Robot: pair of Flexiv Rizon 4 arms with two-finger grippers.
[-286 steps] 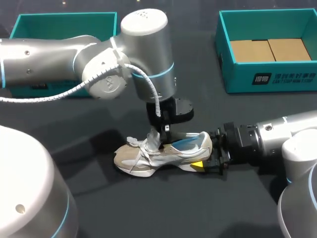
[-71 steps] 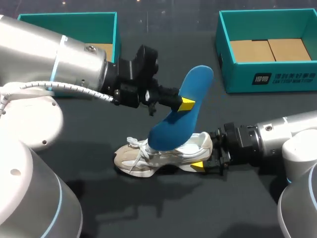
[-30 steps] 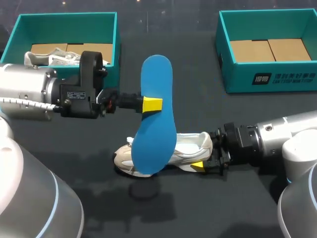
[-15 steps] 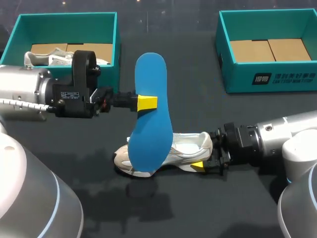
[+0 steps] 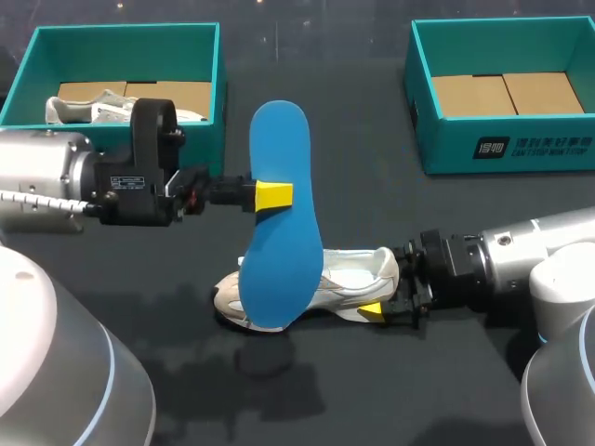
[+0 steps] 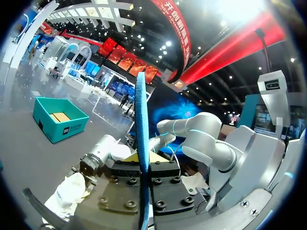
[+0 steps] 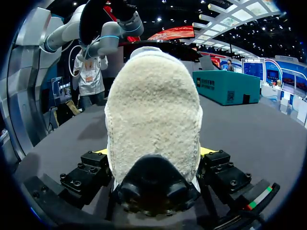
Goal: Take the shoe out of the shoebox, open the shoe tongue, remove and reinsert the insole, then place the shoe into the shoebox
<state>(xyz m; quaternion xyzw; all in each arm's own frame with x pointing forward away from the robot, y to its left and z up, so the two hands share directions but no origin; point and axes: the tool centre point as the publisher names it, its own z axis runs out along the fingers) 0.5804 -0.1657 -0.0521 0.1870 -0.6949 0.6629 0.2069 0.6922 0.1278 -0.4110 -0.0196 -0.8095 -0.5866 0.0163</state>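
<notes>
Since half a second ago the blue insole [image 5: 279, 232] has been drawn slightly further from the shoe's heel by the left arm [image 5: 56, 186]. The arm's jaws are closed on the insole's edge at mid-length, so that it is held on end with its lower end over the toe half of the shoe [image 5: 358, 274]. The shoe is stood on its sole on the counter [image 5: 372, 390], and its heel is clamped from both sides by the jaws of the right arm [image 5: 502, 265].
</notes>
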